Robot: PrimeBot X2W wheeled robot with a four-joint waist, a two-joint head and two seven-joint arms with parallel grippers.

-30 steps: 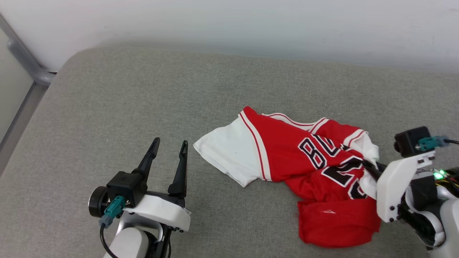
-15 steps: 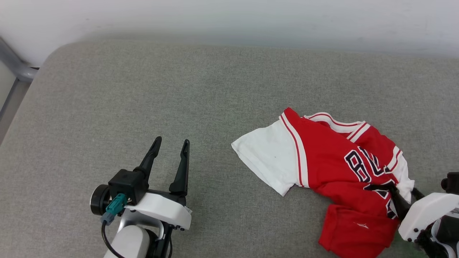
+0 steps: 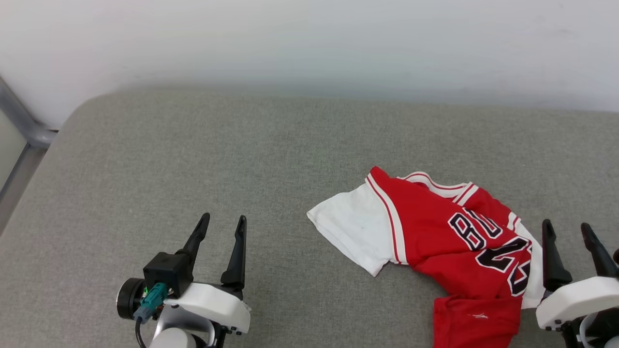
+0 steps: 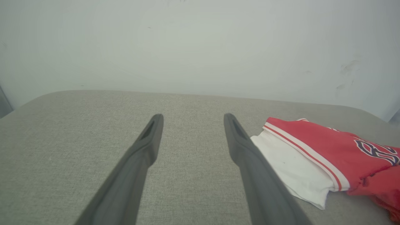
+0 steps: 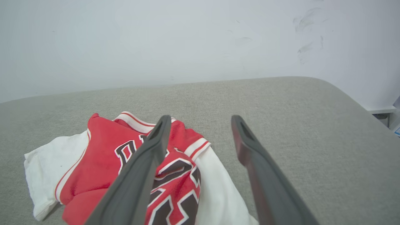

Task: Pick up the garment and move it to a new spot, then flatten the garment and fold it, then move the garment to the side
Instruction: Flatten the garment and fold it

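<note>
The garment (image 3: 435, 246), a red jersey with white sleeves, striped trim and black numbers, lies crumpled on the grey cushion at the right. Its white sleeve points left. My right gripper (image 3: 567, 229) stands open at the garment's right edge, holding nothing; in the right wrist view the right gripper (image 5: 200, 120) has the garment (image 5: 103, 159) under and left of its left finger. My left gripper (image 3: 221, 222) is open at the lower left, well apart from the cloth. The left wrist view has the left gripper (image 4: 192, 117) with the garment (image 4: 315, 150) off to its right.
The grey upholstered surface (image 3: 193, 154) stretches wide to the left and back. A pale wall (image 3: 309, 43) runs behind it. A grey metal rail (image 3: 19, 125) stands at the far left past the rounded corner.
My right gripper has let go of the garment and now stands open, fingers upright beside it. The garment has settled onto the cushion. The head camera has shifted.
</note>
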